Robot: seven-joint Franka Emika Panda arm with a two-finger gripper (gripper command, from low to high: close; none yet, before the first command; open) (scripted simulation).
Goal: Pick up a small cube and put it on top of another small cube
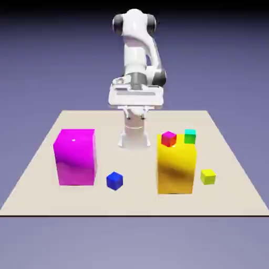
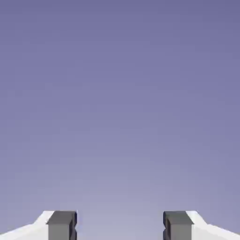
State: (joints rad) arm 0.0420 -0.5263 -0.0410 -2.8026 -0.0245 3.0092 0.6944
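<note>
With the gripper wide and empty at top centre, I'd drop square over the blue cube, lower centre, avoiding the magenta block.

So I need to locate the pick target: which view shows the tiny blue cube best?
The exterior view. There the blue cube sits in plain sight on the table, between the magenta block and the yellow block. The hand view shows none of it, only the backdrop and the open gripper.
</note>
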